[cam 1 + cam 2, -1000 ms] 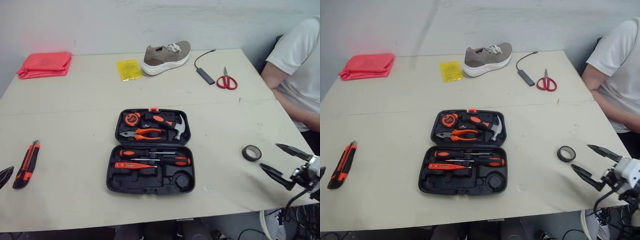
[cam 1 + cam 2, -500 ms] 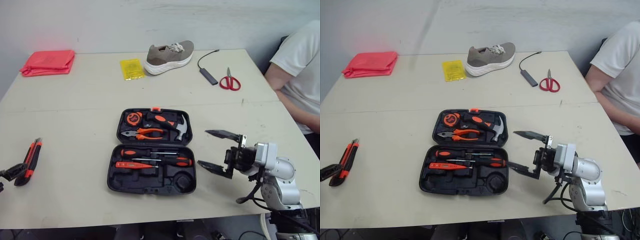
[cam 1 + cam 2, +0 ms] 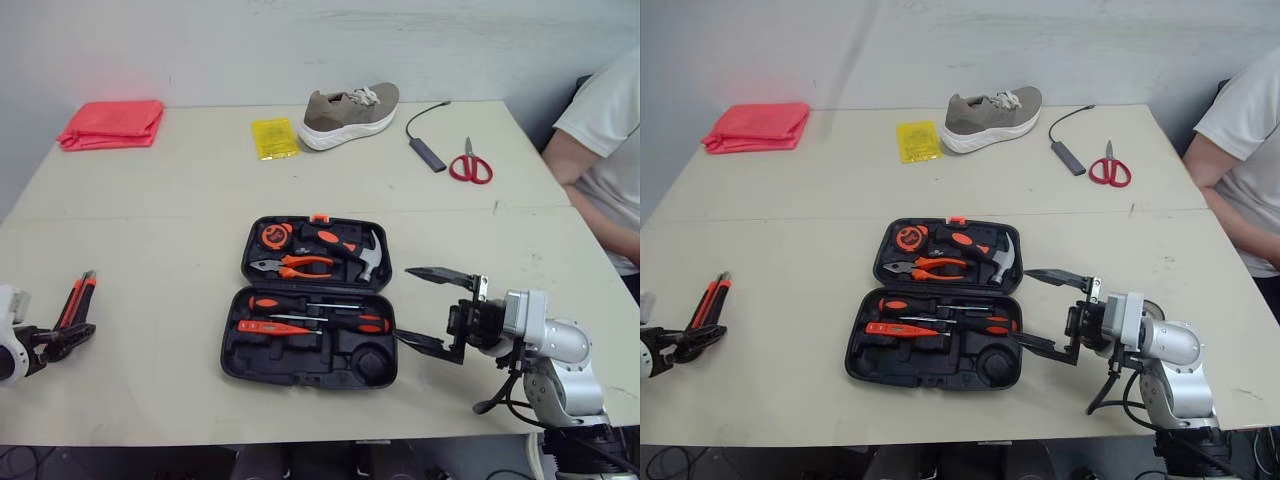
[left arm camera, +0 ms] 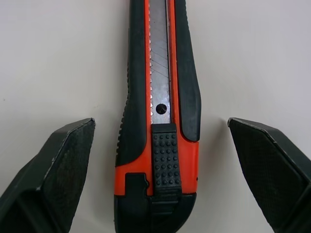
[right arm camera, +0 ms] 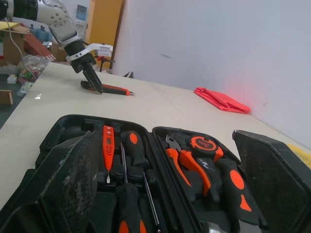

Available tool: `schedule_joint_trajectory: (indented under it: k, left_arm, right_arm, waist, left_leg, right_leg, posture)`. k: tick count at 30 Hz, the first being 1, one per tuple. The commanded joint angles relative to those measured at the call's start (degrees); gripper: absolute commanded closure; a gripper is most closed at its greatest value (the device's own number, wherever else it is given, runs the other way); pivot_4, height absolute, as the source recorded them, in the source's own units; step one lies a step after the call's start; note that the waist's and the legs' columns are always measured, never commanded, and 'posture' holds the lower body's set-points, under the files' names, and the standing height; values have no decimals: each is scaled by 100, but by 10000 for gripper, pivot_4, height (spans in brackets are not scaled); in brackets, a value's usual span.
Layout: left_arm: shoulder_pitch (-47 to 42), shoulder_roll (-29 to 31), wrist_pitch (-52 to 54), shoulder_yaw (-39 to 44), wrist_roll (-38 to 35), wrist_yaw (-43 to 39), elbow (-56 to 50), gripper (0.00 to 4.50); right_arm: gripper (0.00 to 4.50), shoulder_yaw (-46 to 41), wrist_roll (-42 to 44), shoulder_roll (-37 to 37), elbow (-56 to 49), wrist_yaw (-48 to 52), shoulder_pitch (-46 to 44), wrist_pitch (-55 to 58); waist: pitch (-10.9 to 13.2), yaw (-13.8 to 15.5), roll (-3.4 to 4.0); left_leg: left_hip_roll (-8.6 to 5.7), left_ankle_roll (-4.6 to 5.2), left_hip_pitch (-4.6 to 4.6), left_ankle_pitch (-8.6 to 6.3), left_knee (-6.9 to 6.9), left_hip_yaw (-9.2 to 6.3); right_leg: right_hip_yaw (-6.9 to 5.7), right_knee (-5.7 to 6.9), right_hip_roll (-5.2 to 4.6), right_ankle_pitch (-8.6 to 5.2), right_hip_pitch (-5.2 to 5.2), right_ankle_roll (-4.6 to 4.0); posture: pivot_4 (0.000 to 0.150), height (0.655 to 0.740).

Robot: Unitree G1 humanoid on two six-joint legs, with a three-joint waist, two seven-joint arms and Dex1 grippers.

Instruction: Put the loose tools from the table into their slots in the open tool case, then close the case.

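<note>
Since half a second earlier, our left arm had closed in on the utility knife [image 3: 82, 295], while the right arm had barely shifted beside the tool case [image 3: 290, 372]. We had the left fingers [image 4: 63, 160] spread wide and empty, one on each side of the knife's butt end. The knife lay flat on the bench [image 3: 160, 230] between them, touching neither, and its body ran straight away from the fingertips. The right fingers [image 3: 440, 276] were also wide apart and held nothing. The open case lay just ahead of their tips with most of its tools already seated. We judged the step in hand to be the grasp on the knife. To do it well, we thought the fingers should sink until the pads met the handle's flanks close to the bench, because the body was low and pads set too high might ride over it. The knife sat about midway between the fingers, so an even closing should not push it sideways. A grip on the thick rubbered end near the slider seemed the surest. A level lift would then make it easier to line the knife up with its slot in the case.
</note>
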Motion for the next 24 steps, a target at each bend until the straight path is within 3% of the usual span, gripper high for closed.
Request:
schedule_joint_trajectory:
  k: [1,7,11,15,17,21,24]
  left_arm:
    - [-2,-82,277,-423,80,-211,206,5993]
    - [20,-186,-124,-257,274,-187,400,29437]
    - [278,-74,-674,337,357,-181,-109,29442]
    - [455,-54,-976,1127,-29,-580,-1036,29442]
    - [617,59,-1037,1286,-250,-993,-2020,29442]
    - [540,375,-1047,774,-642,-1636,-3468,29442]
    - [406,634,-1432,39,-774,-2265,-4255,29442]
  right_arm:
    - [0,-15,3,-24,-306,-127,22,32]
    - [0,-56,-65,-76,-437,-274,83,69]
    - [0,-88,-86,-157,-422,-300,108,62]
    - [0,-190,-105,-209,-297,-340,91,12]
    - [0,-228,-121,-269,-145,-276,58,-24]
    - [0,-187,-76,-415,91,-64,4,9]
    - [0,9,-8,-608,91,452,16,27]
  waist:
    - [-1,0,16]
    - [-9,-21,55]
    - [-7,-30,43]
    - [6,-47,-57]
    - [1,-47,-86]
    - [-8,-24,-96]
    - [-1,-34,-52]
  left_leg:
    - [-1,0,0,0,0,0]
    - [-2,1,2,0,0,3]
    - [-1,2,4,1,1,3]
    - [3,1,-3,1,0,1]
    - [4,1,-8,1,1,0]
    - [-3,2,-17,0,1,2]
    - [-9,8,-17,-3,-4,16]
  right_leg:
    - [1,0,0,0,0,0]
    - [2,3,0,1,0,2]
    - [1,8,1,1,0,2]
    - [0,10,3,-1,-7,-2]
    - [0,5,2,-2,-7,-3]
    - [-1,-24,-6,-7,2,-13]
    - [10,-40,-6,-3,31,-6]
  posture:
    - [1500,7400]
    - [1500,7400]
    - [1500,7400]
    - [1500,7400]
    - [1500,7400]
    - [1500,7400]
    - [1500,7400]
